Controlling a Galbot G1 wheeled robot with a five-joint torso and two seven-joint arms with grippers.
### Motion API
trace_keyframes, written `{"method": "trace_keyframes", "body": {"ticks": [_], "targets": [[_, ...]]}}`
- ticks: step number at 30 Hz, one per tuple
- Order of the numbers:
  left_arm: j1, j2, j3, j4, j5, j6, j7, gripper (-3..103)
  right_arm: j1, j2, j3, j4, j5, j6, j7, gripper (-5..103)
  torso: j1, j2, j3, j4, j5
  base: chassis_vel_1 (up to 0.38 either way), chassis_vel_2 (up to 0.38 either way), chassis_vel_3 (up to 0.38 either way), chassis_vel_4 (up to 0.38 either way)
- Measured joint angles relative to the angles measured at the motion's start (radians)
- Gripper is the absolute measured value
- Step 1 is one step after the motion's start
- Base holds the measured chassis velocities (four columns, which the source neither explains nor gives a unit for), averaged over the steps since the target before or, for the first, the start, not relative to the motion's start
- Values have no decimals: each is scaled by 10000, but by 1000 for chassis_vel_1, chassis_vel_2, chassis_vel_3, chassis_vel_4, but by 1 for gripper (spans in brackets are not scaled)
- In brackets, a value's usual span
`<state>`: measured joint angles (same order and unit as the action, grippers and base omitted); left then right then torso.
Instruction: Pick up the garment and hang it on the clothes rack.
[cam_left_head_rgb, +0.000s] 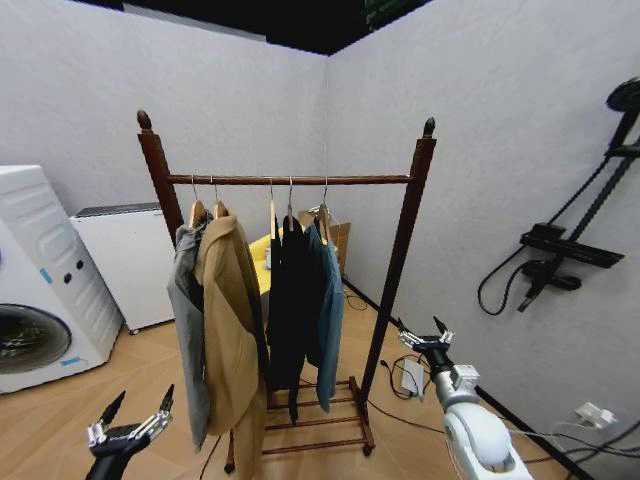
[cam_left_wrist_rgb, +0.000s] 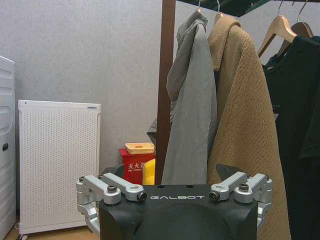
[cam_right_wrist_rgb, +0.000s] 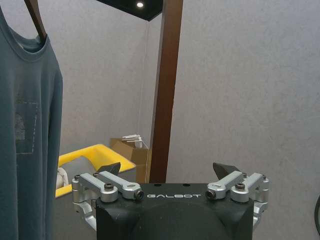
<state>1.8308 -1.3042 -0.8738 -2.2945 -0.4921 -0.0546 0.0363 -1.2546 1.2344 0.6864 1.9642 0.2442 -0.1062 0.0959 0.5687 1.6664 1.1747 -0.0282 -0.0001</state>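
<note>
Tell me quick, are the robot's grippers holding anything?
Left gripper: open, holding nothing, low beside the clothes rack.
Right gripper: open, holding nothing.

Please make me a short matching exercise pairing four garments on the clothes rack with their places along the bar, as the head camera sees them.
Things:
1. grey jacket
2. tan coat
3. black top
4. teal garment

Places on the clothes rack:
A. second from the left post
B. nearest the right post
C. nearest the left post
D. between the tan and the teal one

Pairs: 1-C, 2-A, 3-D, 4-B
</note>
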Motion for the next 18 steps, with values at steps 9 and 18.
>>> {"method": "trace_keyframes", "body": {"ticks": [9,18], "targets": [[0,0,0,0,0,0,0,100,-27,-40,-9,66,-71,-18,47,100,0,0,0,0,1,0,0,0,0],[0,0,0,0,0,0,0,100,-7,-3,-112,107,-95,-5,58,100,1,-1,1,0,1,-13,-49,-49,-16]]}}
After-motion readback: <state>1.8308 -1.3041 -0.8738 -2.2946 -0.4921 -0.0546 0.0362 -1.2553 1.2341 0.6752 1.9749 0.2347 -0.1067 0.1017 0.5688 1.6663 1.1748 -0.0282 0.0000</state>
